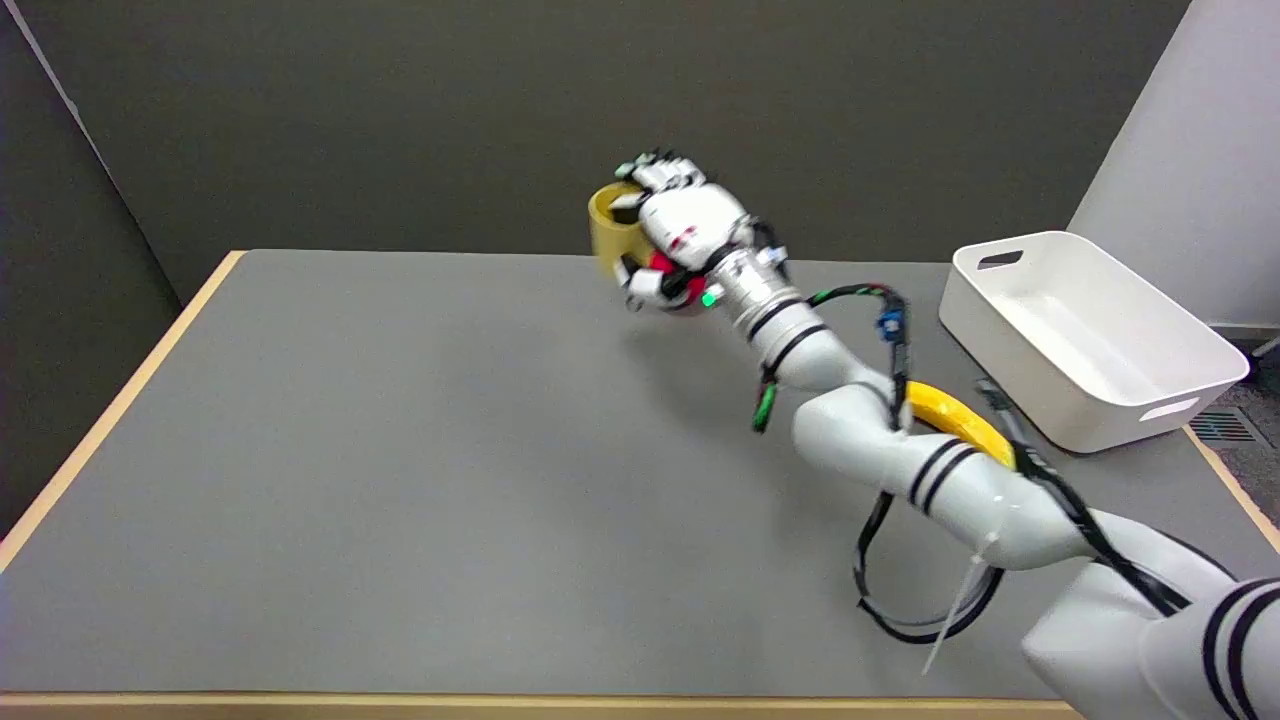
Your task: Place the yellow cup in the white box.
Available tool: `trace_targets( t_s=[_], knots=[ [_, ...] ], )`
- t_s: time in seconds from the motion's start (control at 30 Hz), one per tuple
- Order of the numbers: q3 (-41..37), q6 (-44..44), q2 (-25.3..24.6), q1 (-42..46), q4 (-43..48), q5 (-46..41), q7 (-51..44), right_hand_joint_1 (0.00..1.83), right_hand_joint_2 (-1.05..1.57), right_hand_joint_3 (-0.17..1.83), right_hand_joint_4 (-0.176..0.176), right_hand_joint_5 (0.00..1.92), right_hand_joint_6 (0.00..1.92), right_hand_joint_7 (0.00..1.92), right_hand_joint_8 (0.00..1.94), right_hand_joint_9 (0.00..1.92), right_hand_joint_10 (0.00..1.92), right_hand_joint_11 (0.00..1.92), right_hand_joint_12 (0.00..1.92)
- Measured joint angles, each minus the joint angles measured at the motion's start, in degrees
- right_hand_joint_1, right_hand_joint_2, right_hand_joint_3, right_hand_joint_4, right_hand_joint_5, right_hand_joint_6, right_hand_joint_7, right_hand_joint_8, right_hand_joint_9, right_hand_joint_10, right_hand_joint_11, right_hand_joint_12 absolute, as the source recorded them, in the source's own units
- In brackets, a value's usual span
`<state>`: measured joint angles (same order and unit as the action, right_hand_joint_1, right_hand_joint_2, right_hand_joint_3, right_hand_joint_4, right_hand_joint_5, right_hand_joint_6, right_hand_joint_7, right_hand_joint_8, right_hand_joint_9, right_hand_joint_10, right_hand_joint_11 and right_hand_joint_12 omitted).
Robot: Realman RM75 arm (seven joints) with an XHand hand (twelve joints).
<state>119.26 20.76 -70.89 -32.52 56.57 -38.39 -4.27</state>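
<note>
My right hand (672,232) holds the yellow cup (612,232) up in the air above the far middle of the table, its fingers wrapped around the cup's side. The cup's open rim shows at the top left of the hand, and much of its body is hidden behind the fingers. The white box (1090,335) stands at the table's far right, empty inside, well to the right of the hand. A red object (668,268) sits just under the hand, partly covered by it.
A yellow banana-like object (955,415) lies on the grey table (400,480) behind my right forearm, close to the white box's near left corner. Black cables loop below the arm. A white wall panel rises behind the box.
</note>
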Motion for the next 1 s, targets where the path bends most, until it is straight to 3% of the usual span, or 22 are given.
trace_targets(
  t_s=[0.07, 0.13, 0.23, 0.43, 0.83, 1.0],
  knots=[
    [-2.1, -0.5, 1.5, 0.9, 2.4, -0.7, -2.1, 0.87, 1.06, 0.51, 0.115, 0.66, 1.59, 0.21, 0.30, 0.02, 0.41, 0.00, 0.78],
    [-4.1, -0.9, 3.1, 1.8, 4.5, -1.7, -4.3, 0.87, 1.01, 0.67, 0.095, 0.65, 1.67, 0.16, 0.43, 0.02, 0.41, 0.00, 0.80],
    [-7.1, -1.6, 5.9, 3.0, 7.4, -3.9, -8.0, 0.88, 1.04, 0.53, 0.126, 0.67, 1.58, 0.22, 0.31, 0.02, 0.46, 0.00, 0.84],
    [-12.0, -2.7, 11.3, 4.9, 10.5, -9.6, -14.2, 0.88, 1.04, 0.54, 0.130, 0.68, 1.58, 0.23, 0.32, 0.03, 0.47, 0.00, 0.86],
    [-23.9, -4.7, 21.3, 10.8, 9.5, -19.6, -22.6, 0.88, 1.04, 0.54, 0.132, 0.67, 1.58, 0.23, 0.32, 0.03, 0.48, 0.00, 0.85],
    [-29.6, -5.1, 24.0, 14.4, 7.4, -21.9, -24.4, 0.88, 1.05, 0.53, 0.116, 0.66, 1.59, 0.23, 0.31, 0.03, 0.48, 0.00, 0.84]
  ],
)
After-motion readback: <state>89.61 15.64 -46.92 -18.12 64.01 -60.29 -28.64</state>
